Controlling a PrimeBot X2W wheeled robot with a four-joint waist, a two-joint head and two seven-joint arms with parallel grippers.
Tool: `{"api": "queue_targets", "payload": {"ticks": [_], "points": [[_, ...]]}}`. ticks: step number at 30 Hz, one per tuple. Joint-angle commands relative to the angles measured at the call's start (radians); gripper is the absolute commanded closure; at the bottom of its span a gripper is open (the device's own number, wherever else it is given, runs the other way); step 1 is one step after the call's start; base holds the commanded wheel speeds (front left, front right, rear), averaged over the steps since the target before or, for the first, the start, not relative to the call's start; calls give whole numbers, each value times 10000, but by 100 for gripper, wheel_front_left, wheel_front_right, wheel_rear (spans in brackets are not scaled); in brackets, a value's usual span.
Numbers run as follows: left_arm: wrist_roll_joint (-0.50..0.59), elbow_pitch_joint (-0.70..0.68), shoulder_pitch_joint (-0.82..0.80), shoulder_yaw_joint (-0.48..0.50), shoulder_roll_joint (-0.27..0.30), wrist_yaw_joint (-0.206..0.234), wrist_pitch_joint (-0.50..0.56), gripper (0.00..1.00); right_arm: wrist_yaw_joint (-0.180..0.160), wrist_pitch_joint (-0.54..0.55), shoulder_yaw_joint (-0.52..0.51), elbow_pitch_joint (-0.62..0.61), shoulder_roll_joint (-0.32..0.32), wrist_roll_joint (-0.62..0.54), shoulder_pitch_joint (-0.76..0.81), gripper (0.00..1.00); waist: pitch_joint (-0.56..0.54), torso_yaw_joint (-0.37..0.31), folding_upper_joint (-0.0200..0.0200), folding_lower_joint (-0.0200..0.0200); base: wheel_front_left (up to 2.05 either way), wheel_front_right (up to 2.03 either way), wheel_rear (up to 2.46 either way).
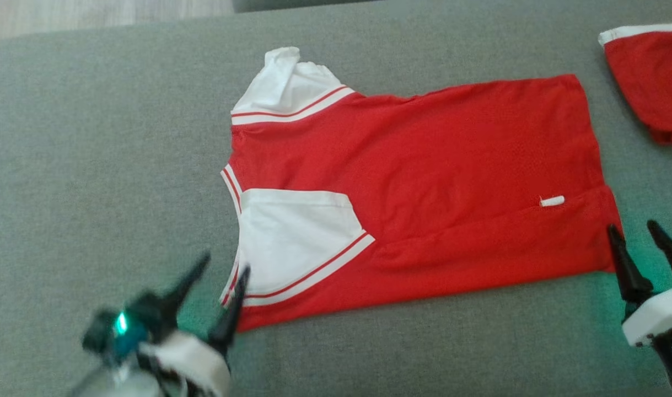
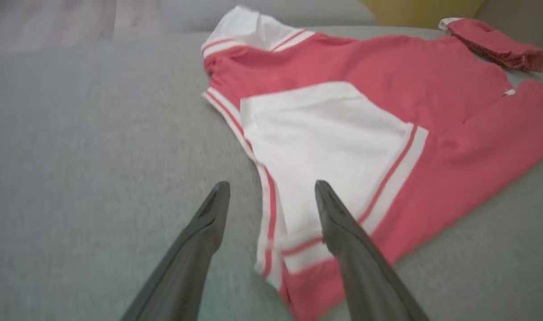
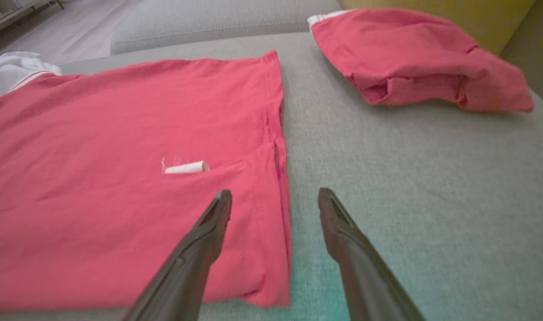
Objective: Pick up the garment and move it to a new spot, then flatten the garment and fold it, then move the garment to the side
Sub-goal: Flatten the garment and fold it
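The red shirt point(image 1: 424, 182) lies spread out in the middle of the grey cushion point(image 1: 93, 165). Its neck end points to the robot's left and its bottom edge points to the right. The near side is folded over onto the shirt, and a white sleeve point(image 1: 291, 242) lies flat on top there. The other white sleeve point(image 1: 286, 82) is bunched up at the far side. A small white tag point(image 1: 552, 201) sticks out by the fold.

The left gripper point(image 1: 226, 263) is at the near sleeve corner. Its fingers are spread apart and hold nothing. One finger is over the sleeve, the other over the cushion.

The right gripper point(image 1: 632, 226) is at the shirt's near bottom corner. Its fingers are spread too, with nothing between them.

Another red cloth point(image 1: 652, 82) lies in a heap at the far right, apart from the shirt.
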Motion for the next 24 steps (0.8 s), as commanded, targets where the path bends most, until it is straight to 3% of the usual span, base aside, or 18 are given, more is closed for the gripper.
{"api": "queue_targets", "payload": {"ticks": [1, 4, 9, 15, 20, 24], "points": [[225, -375, -1114, 581, 534, -88, 155, 0, -7, -181, -18, -457, -216, -205, -113, 0, 189, -67, -1, 0, 0, 0, 0], [617, -703, -2598, 806, 1034, -404, 933, 0, -7, -286, -91, -805, -84, -398, -344, 0, 591, -211, -1, 0, 0, 0, 0], [656, -719, -5650, 906, 1486, -1750, 3385, 0, -7, -351, -50, -1272, 229, -691, -846, 0, 1384, -587, -1, 0, 0, 0, 0], [320, 766, -8928, 682, 978, -3081, 6518, 0, -7, -403, 248, -1361, 561, -968, -1521, 0, 2315, -1258, -1, 0, 0, 0, 0], [76, 2283, -10483, 486, 352, -3458, 8169, 0, -7, -607, 500, -1115, 716, -988, -1961, 0, 2787, -1705, -1, 0, 0, 0, 0], [-89, 3251, -10992, 212, 166, -3656, 9179, 0, -7, -828, 655, -807, 803, -951, -2162, 0, 2978, -1922, -1, 0, 0, 0, 0]]}}
